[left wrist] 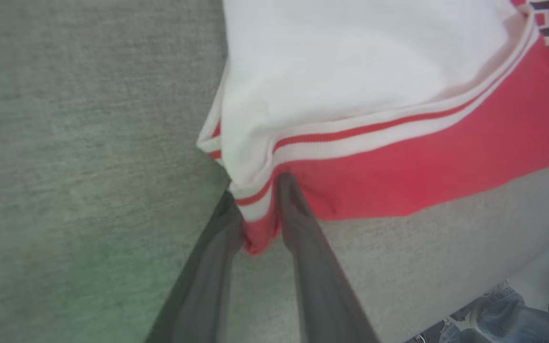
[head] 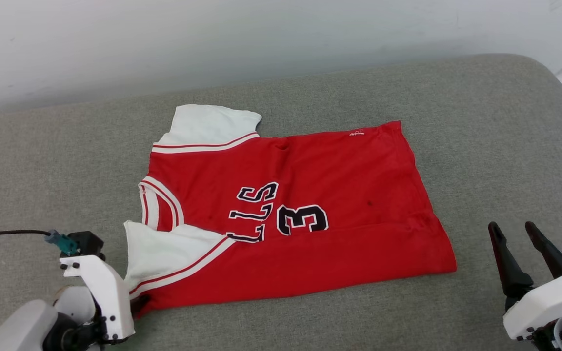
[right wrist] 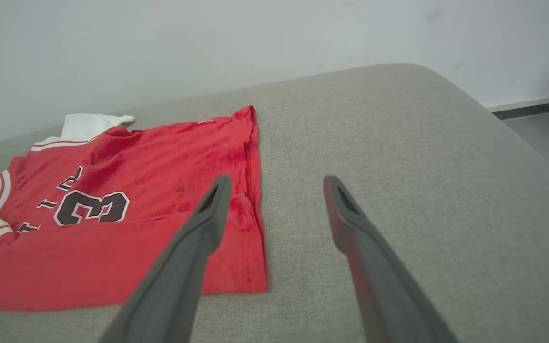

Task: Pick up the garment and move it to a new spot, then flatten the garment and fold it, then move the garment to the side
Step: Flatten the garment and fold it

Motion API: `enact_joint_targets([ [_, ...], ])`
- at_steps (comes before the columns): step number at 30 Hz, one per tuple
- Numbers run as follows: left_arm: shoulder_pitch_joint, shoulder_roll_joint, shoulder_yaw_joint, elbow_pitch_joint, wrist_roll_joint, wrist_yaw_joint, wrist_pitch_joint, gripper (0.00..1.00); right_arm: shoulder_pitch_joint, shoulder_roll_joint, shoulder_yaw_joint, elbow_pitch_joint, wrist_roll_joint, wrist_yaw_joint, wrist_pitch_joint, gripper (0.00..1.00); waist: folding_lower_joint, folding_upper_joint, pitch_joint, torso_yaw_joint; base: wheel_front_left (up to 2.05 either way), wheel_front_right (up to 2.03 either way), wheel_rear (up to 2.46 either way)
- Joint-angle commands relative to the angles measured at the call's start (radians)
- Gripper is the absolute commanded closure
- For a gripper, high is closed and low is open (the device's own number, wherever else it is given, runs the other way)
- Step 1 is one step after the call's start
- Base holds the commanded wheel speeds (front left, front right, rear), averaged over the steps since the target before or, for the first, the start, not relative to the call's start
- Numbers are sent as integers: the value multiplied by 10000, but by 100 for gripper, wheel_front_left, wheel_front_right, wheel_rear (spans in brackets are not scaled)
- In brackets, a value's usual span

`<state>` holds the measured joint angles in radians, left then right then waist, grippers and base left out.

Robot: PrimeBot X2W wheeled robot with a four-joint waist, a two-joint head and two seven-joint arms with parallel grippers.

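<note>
At garment [head: 310, 195] near-left corner: my left gripper [left wrist: 257, 188] closing on fabric; right gripper [right wrist: 277, 180] spread, empty. Looks mid-fold; next needs right-side grip too.

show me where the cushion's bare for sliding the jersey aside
Widest bare cushion: right of the jersey hem, around the open right pincer. Also between jersey and wall, and left of the collar. Crowded: front left, where the left pincer is closing on its corner.
</note>
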<state>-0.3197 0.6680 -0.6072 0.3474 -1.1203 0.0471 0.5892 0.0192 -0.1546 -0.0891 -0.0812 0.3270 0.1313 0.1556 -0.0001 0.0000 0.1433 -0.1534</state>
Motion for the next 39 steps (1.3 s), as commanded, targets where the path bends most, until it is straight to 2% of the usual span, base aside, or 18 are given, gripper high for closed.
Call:
enact_joint_targets([
  [1,344,-669,-507,227,-33,-131,131,100,-173,-214,-79,96,145,-11,270,0,1,0,-11,28,0,0,0],
  [5,301,-462,-253,46,91,-98,-316,100,-220,-665,-146,447,674,-11,1356,0,1,0,-74,152,0,0,0],
  [9,354,-73,-10,-563,223,91,-613,100,-433,-997,-104,1022,1126,-11,2979,0,1,0,-61,375,0,0,0],
  [13,246,251,170,-1344,381,260,-760,100,-945,-1064,150,1784,1483,-8,4761,0,1,0,95,667,0,0,0],
  [16,62,323,200,-2001,507,470,-738,100,-1554,-1006,299,2370,1575,-8,5527,0,1,0,336,932,0,0,0],
  [19,-91,358,159,-2611,655,684,-646,100,-2195,-971,433,3051,1563,-8,5848,0,1,0,616,1205,0,0,0],
  [26,-377,296,50,-3236,939,871,-577,100,-3019,-818,954,4627,1636,-8,6140,0,1,0,999,1509,0,0,0],
  [27,-364,283,31,-3268,959,900,-577,100,-3025,-778,1077,4807,1709,-8,6217,62,1,0,1013,1515,0,0,0],
  [28,-334,270,18,-3288,944,907,-577,100,-3024,-689,1161,4982,1819,-6,6275,100,1,0,1011,1511,0,0,0],
  [32,-156,294,2,-3317,914,973,-597,100,-3046,-780,1337,5216,1982,-8,6354,100,1,0,919,1447,0,0,0],
  [39,137,342,101,-3342,834,1108,-778,100,-3230,-1329,1509,4680,2022,-8,6030,100,1,0,358,1264,0,0,0],
])
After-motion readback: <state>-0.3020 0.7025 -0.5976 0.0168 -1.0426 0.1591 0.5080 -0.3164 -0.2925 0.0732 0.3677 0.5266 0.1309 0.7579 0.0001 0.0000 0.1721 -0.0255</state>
